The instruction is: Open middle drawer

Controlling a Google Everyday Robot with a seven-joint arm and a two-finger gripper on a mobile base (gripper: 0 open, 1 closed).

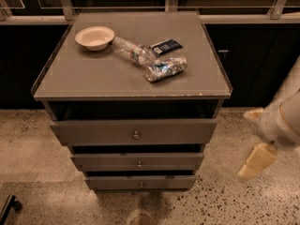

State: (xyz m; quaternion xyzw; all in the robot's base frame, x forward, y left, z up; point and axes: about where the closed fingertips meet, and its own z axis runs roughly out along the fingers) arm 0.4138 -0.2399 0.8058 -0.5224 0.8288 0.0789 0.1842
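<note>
The grey cabinet has three drawer fronts stacked under its top. The middle drawer [108, 161] is the wide shallow front between the taller top drawer [93, 132] and the narrow bottom drawer [112, 183]. It has a small round metal knob [139, 163] at centre. My gripper [253, 138] is at the right edge of the view, to the right of the cabinet at drawer height and apart from it. Its two beige fingers [256, 161] are spread and hold nothing.
On the cabinet top [84, 78] lie a white bowl [94, 37], a clear plastic bottle [132, 51], a crushed can [164, 68] and a dark packet [166, 46]. Dark cabinets and a railing stand behind. A speckled floor [28, 139] surrounds the cabinet.
</note>
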